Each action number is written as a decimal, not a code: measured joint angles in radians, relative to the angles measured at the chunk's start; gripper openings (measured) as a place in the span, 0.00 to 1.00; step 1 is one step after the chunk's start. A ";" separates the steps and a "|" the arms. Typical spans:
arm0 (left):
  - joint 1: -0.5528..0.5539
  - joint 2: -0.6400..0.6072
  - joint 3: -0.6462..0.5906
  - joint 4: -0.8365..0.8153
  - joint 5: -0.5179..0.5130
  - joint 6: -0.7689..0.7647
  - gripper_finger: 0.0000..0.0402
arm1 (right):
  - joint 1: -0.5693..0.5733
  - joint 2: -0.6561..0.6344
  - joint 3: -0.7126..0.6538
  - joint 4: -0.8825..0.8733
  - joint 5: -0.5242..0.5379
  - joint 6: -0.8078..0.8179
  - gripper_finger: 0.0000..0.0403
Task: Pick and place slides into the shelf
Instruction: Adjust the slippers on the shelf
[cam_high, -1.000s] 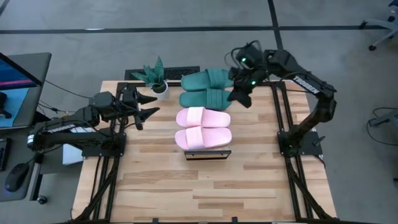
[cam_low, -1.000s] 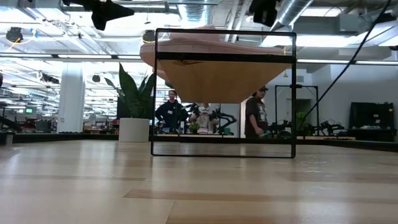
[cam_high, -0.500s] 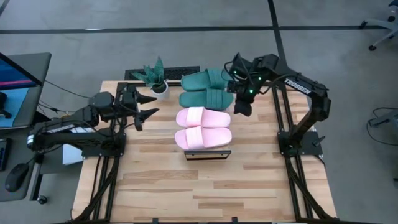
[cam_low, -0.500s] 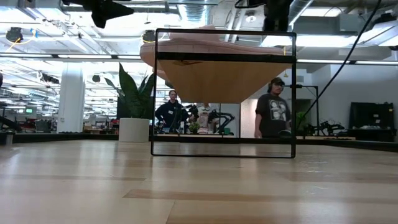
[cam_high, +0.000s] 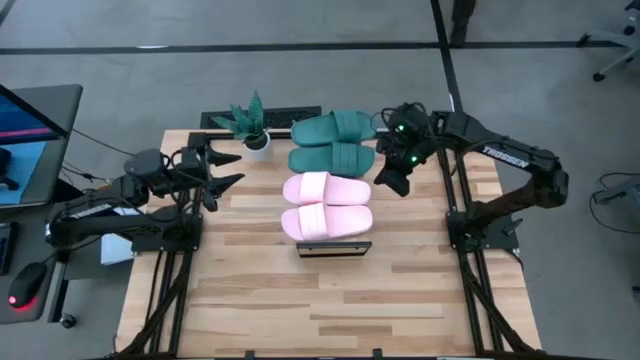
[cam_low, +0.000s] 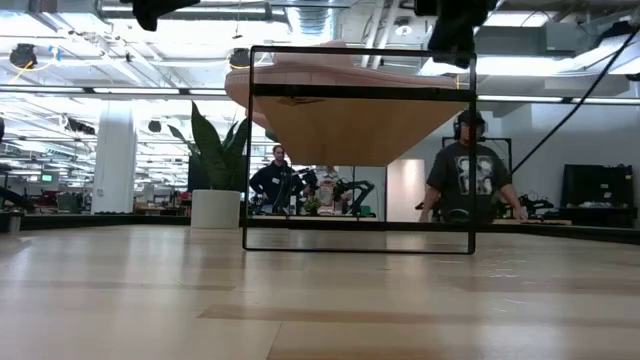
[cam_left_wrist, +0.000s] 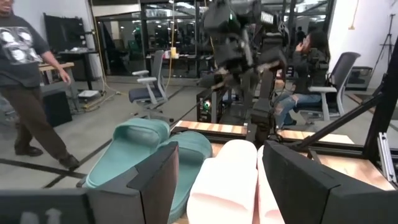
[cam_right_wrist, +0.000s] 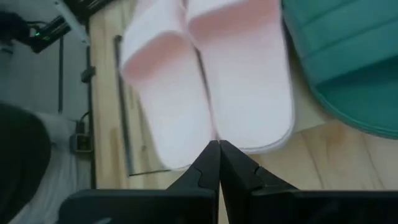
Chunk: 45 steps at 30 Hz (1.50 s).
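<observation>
Here right hand (cam_high: 391, 181) shut just beside, seemingly above, pink slides (cam_high: 326, 206)

Right gripper (cam_high: 392, 180) has descended toward frame centre; left gripper (cam_high: 222, 168) retracted leftward; person (cam_low: 468, 170) walked right.

A small potted plant (cam_high: 248, 122) stands near the far edge of the slatted wooden table (cam_high: 400, 290), a laptop (cam_high: 35, 130) sits on a side desk beyond it, and in the room behind a person in a dark printed shirt (cam_low: 468, 180) walks past office chairs (cam_left_wrist: 151, 84).
</observation>
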 joint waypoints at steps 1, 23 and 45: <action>0.000 -0.004 0.000 0.000 0.000 -0.002 0.55 | -0.001 -0.010 -0.034 0.034 0.004 0.010 0.00; 0.000 -0.010 0.000 -0.032 -0.026 -0.026 0.55 | 0.163 -0.108 -0.268 0.200 0.239 0.234 0.00; 0.000 -0.010 0.000 -0.031 -0.025 -0.029 0.55 | 0.284 -0.004 -0.269 0.206 0.318 0.301 0.00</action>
